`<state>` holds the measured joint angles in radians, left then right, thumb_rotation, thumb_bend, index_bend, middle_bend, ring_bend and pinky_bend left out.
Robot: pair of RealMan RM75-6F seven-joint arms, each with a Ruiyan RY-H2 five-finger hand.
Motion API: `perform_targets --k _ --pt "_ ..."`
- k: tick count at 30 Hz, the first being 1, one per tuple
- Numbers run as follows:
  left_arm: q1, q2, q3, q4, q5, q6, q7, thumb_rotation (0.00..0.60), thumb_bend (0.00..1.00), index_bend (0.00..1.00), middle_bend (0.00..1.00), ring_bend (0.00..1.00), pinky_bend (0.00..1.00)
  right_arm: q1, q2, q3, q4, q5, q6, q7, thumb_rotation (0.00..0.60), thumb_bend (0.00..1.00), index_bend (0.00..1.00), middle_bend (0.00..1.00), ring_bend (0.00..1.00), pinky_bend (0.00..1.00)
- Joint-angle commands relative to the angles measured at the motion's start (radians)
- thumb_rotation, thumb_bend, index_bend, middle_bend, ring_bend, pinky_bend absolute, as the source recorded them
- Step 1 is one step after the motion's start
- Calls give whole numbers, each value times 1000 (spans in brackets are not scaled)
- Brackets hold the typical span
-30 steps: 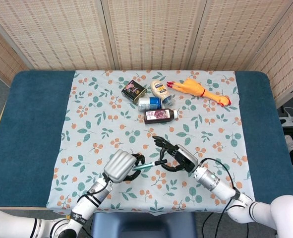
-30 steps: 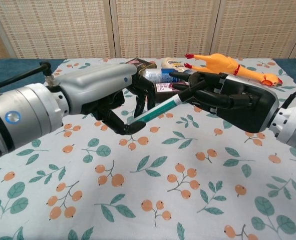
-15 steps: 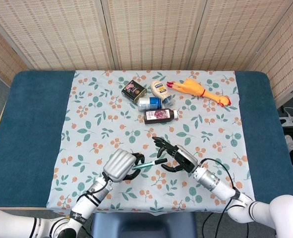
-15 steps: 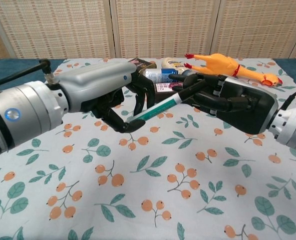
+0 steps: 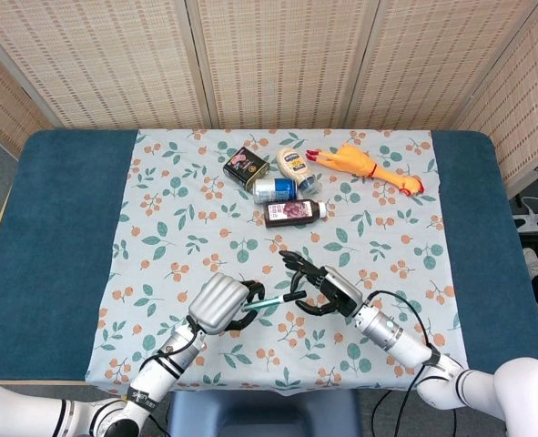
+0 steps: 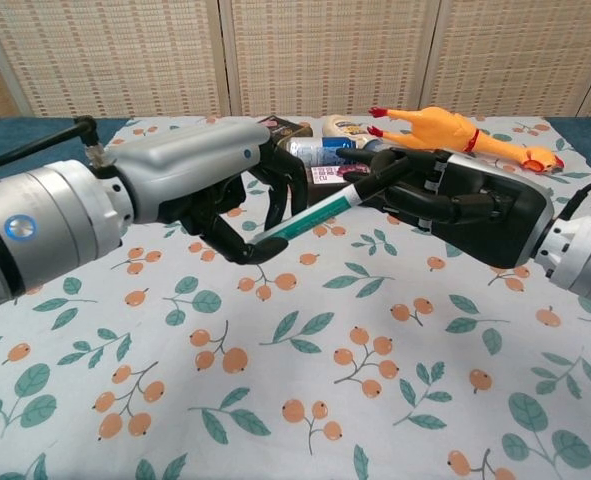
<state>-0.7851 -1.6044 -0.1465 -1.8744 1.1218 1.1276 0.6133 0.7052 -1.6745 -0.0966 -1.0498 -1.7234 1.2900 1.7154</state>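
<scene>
A: What do your hands hold?

B: My left hand (image 6: 237,205) grips a teal pen (image 6: 310,219) at its lower end, fingers curled round it. My right hand (image 6: 445,195) has the pen's dark upper end between its fingertips (image 6: 367,183). So only my left hand is closed on the pen.

A: Where is the pen?

B: Up off the worktop (image 5: 64,228), slanting between the two hands near the front edge of the flowered cloth (image 5: 168,228). In the head view it shows as a short teal stick (image 5: 270,301) from my left hand (image 5: 221,305) across to my right hand (image 5: 328,289).

A: Is it touching the cloth?

B: No. In the chest view it hangs clear above the cloth (image 6: 325,380), tilted, its low end on my left.

A: What else lies about?

B: Farther back on the cloth there is a cluster: a dark box (image 5: 245,167), a white bottle (image 5: 293,165), a blue can (image 5: 274,189) and a dark bottle (image 5: 294,211) lying on its side. The can lies just beside the box and the white bottle; the dark bottle is just in front of the can. A rubber chicken (image 5: 367,167) lies to the right of them.

A: How far are they from your hands?

B: Well apart; my hands touch only the pen.
</scene>
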Motion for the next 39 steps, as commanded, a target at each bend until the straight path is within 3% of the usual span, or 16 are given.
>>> perform_targets --k 1,21,39 --pt "0 0 0 -1 0 0 0 600 401 726 863 954 1000 1 1 0 0 -1 2 1 600 279 521 0 0 0" --pt "-3 -2 4 -2 -1 2 2 600 401 728 864 954 1000 5 5 -2 -5 -2 7 10 600 318 519 0 0 0" --pt "-4 1 5 -2 0 1 -3 600 400 727 865 954 1000 6 2 -5 -5 -2 8 11 600 319 439 0 0 0"
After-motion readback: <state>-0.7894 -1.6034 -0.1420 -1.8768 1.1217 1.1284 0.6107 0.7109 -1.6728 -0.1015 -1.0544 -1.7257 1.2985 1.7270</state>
